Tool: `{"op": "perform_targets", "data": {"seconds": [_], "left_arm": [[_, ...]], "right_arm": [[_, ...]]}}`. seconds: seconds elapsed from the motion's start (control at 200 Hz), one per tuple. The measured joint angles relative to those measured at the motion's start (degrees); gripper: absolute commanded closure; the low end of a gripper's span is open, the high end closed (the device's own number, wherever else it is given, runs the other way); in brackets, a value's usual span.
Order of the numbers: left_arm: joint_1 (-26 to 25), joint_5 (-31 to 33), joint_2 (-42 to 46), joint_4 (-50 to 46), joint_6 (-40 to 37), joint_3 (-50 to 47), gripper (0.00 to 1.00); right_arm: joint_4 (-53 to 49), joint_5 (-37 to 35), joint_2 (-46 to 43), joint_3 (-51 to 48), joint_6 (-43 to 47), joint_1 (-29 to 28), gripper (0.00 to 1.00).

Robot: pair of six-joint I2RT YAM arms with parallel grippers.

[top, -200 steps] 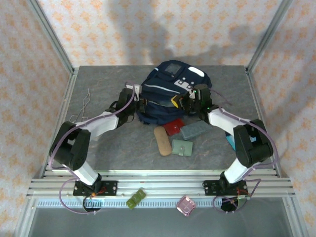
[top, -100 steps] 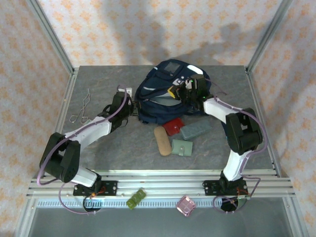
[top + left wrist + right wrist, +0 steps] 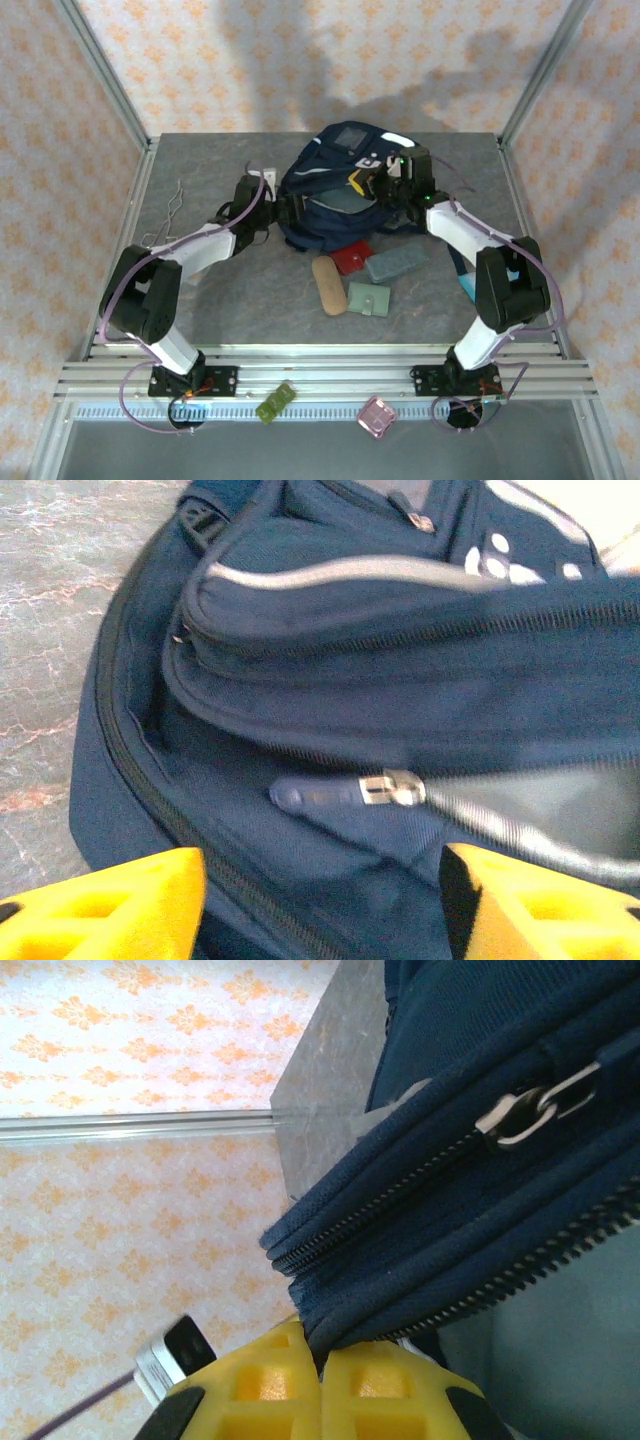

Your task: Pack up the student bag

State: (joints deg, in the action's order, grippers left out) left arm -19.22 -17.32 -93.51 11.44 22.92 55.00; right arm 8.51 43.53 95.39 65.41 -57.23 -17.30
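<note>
My right gripper (image 3: 320,1360) is clamped on the zipper rim of the soft, floppy student bag (image 3: 345,195) at the far middle of the tabletop (image 3: 220,290), and my left gripper (image 3: 320,910), jaws apart, should I think pinch the facing rim.

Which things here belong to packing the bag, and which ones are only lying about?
For the job: student bag; right gripper, shut on its zip edge; left gripper, open near the zipper pull; probably red pouch, grey case, tan case, green wallet beside the bag.
Lying about: bent wire at the left; green piece and pink piece on the front rail.
</note>
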Motion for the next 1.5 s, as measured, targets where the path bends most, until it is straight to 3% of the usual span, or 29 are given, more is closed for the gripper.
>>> {"op": "perform_targets", "data": {"seconds": [0.165, 0.646, 0.746, 0.821, 0.866, 0.966, 1.271, 1.502], "left_arm": [[2.14, 1.57, -4.09, 0.68, 3.1, 4.39, 0.27], [2.36, 0.68, -25.33, -8.55, 7.28, 25.94, 0.3], [2.36, 0.0, -26.97, -9.2, 8.11, 27.41, 0.39], [2.47, -0.66, -27.45, -9.14, 8.87, 27.69, 0.58], [2.6, -0.83, -27.85, -9.11, 10.32, 27.87, 0.75], [3.28, -1.84, -28.68, -9.09, 11.67, 27.96, 0.97], [3.48, -1.88, -27.71, -7.56, 12.5, 26.47, 1.0], [4.52, 0.85, -17.27, -3.04, 13.29, 14.71, 1.0]], "right_arm": [[0.35, 0.79, -1.57, -3.8, 0.92, 0.0, 1.0], [2.34, 1.51, -3.54, -12.24, 5.07, -0.79, 1.0], [2.67, 1.49, -3.54, -12.37, 5.33, -0.92, 1.0], [2.86, 1.49, -3.54, -12.37, 5.55, -0.92, 1.0], [2.86, 1.49, -3.54, -12.37, 5.7, -0.92, 1.0], [2.91, 1.38, -3.54, -12.37, 5.9, -0.9, 1.0], [2.71, 1.07, -3.54, -12.59, 7.02, -0.9, 1.0], [0.17, 2.45, -2.32, -11.15, 8.92, -0.96, 1.0]]}}
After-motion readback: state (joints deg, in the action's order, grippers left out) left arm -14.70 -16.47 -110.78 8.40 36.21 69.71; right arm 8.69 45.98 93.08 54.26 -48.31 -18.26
